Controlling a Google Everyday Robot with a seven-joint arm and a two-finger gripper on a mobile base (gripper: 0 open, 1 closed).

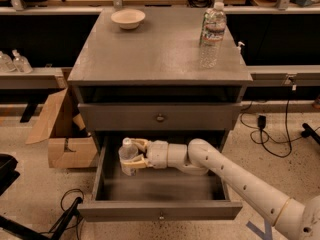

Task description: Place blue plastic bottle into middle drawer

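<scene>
While I read across from the cabinet's left side, a cardboard box sits on the floor beside it, flaps open. On the cabinet's top, a pale bowl stands near the back left corner. Below the top, the upper drawer is shut, and under it the middle drawer is pulled out toward me. Inside that open drawer, at its left rear, the blue plastic bottle stands upright, cap up. The gripper is clamped around it, with one of its yellowish fingers behind and the other in front (whether the base touches the drawer floor I cannot tell). My arm reaches in from the cabinet's lower right, crossing the drawer's right half. On the cabinet's top toward the right edge, a taller clear bottle stands upright, well apart from the bowl. Right of the cabinet, black cables trail over the floor.
</scene>
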